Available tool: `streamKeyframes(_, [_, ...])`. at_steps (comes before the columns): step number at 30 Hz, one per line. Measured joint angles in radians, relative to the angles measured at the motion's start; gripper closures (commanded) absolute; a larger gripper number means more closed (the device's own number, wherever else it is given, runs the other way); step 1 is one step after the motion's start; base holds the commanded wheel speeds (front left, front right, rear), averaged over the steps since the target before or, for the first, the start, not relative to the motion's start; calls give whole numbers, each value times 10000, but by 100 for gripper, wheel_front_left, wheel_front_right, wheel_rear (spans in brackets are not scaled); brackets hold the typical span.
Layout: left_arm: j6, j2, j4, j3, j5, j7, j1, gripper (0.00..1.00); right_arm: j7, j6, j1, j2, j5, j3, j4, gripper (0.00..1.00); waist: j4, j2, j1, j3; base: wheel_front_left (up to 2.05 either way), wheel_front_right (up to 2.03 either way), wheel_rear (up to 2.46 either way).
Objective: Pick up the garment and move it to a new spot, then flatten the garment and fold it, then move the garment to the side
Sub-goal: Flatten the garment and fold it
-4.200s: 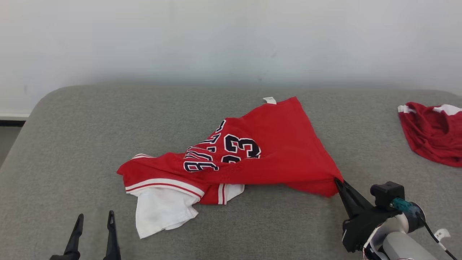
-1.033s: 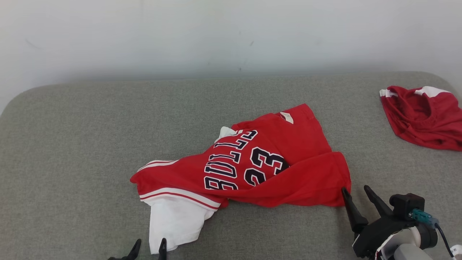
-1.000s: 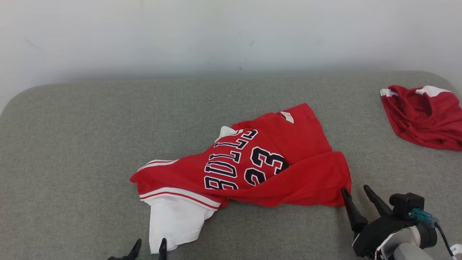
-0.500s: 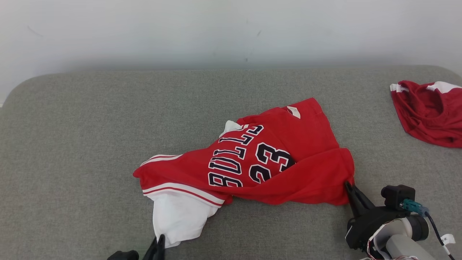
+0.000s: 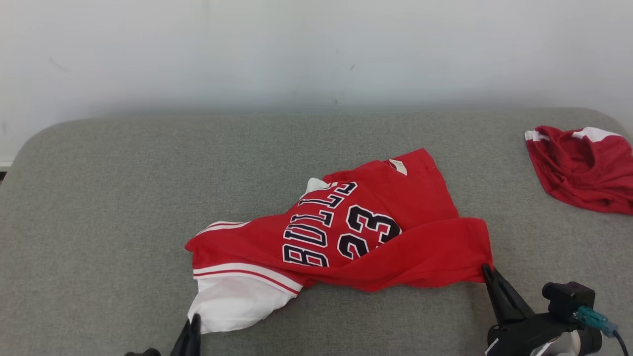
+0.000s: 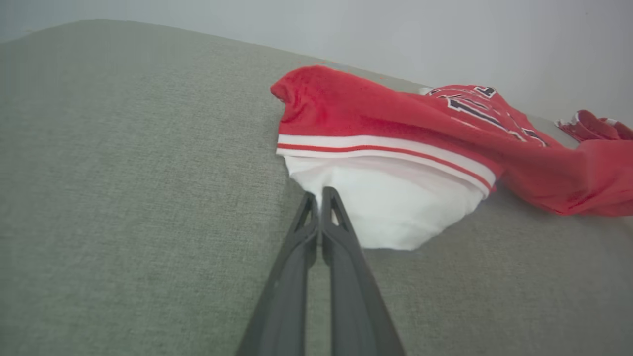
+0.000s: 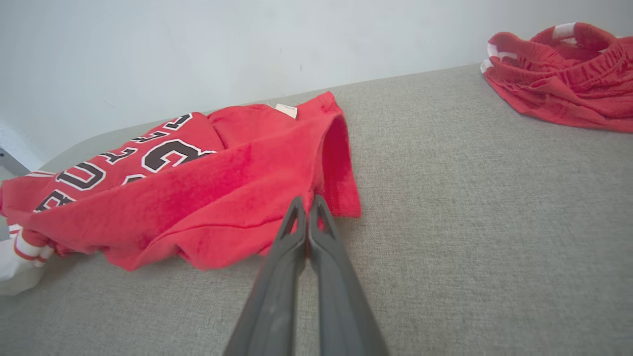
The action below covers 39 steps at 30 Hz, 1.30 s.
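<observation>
Left pincer [image 5: 194, 319], right pincer [image 5: 487, 269] newly clamped on jersey [image 5: 405, 212], lengthwise left-right

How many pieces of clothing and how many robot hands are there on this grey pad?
Clothing: 2, the red jersey and a second red garment at the far right.
Robot hands: 2, the left hand and the right hand.
Total: 4

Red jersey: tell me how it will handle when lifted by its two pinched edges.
The jersey lies rumpled and folded over itself, so it will likely hang limp and sag between the left gripper and right gripper. Thin cloth, probably light. It may drag on the grey cushion.
</observation>
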Motion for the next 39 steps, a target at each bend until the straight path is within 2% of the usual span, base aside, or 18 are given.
streamKeyframes(6, [-2,-29,-1003,295,71,0,-10,100,12,0,46,4,-2,50,-777,100,-154,0,0,-12,0,0,0])
streamKeyframes(9, [-2,182,-1411,322,81,0,-535,100,201,0,-406,-12,293,115,-1290,100,-241,0,0,56,0,0,0])
streamKeyframes(13, [-13,1068,-1680,-63,113,176,-2015,100,742,-2,-1536,-102,709,355,-1829,100,-352,0,0,272,0,0,0])
streamKeyframes(19, [-13,2575,-1868,-884,-546,1294,-5369,100,1570,0,-4031,-198,1908,533,-2111,100,-501,0,1,920,0,0,0])
streamKeyframes(21, [-13,3014,-1728,-1150,-782,1605,-6661,100,1916,-2,-5045,-263,2290,525,-1985,100,-538,1,2,1221,0,0,0])
streamKeyframes(24, [-17,3377,-1350,-1486,-1116,1965,-8687,100,2460,-2,-6711,-299,2807,428,-1586,100,-578,1,3,1734,0,0,0])
streamKeyframes(26, [-17,3463,-955,-1638,-1561,2169,-10097,100,2803,-2,-7912,-276,3185,222,-1154,100,-596,1,3,2110,0,0,0])
streamKeyframes(33, [-17,3664,882,-2105,-1783,2464,-14664,100,3294,-2,-11950,81,3614,-290,587,100,-633,2,4,3488,0,0,0])
streamKeyframes(39, [-17,3547,2420,-2560,-1762,2320,-17517,100,3170,-2,-14566,378,3423,-169,1887,100,-685,3,6,4540,0,0,0])
